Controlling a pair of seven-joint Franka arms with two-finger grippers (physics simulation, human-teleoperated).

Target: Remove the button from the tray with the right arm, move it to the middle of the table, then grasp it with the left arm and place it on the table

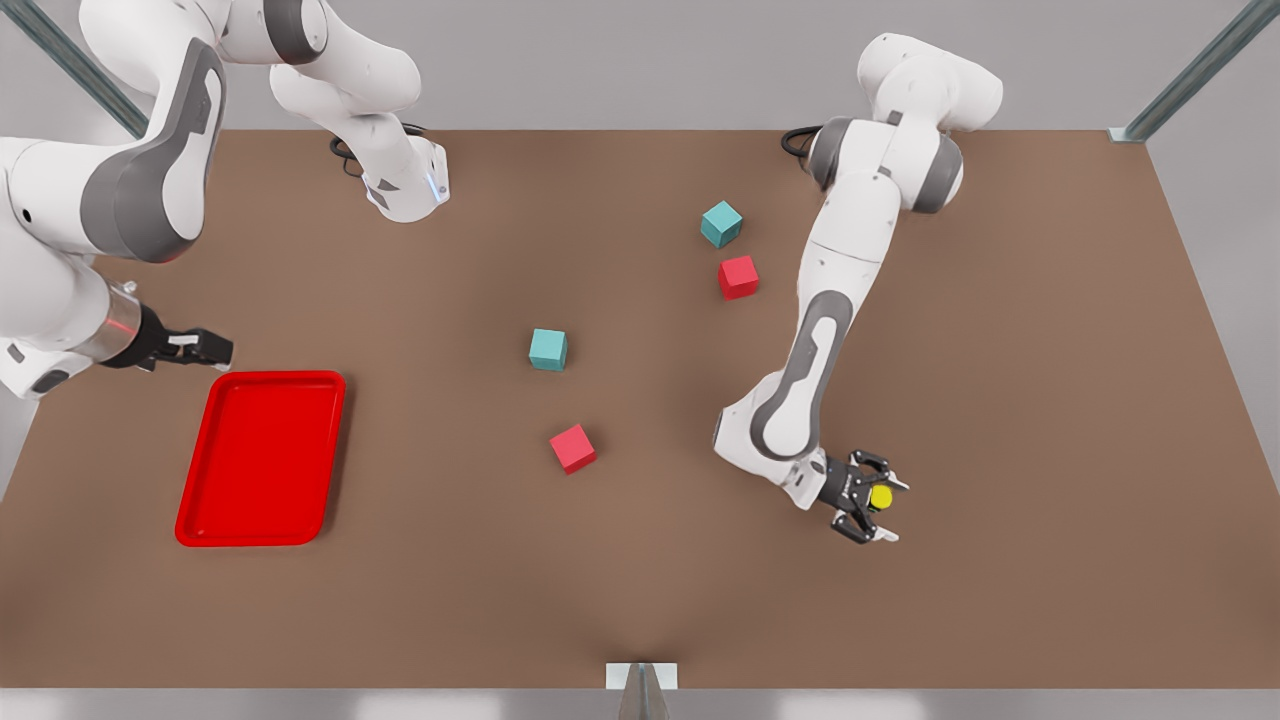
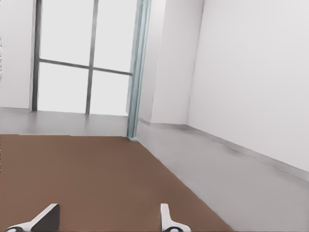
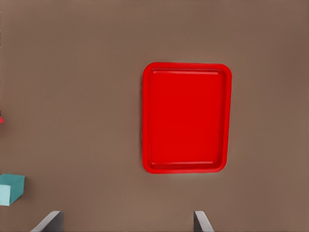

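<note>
The button sits between the left gripper's spread jaws, seemingly ungripped, low over the table toward the front view's right. The right gripper, jaws parted and empty, waits above the bare tray.

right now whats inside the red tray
Nothing: the red tray shows bare floor. The button sits between the left gripper open fingers; the right gripper hangs open above the tray's far edge.

Simulated lab: bare walls, plain table.
</note>
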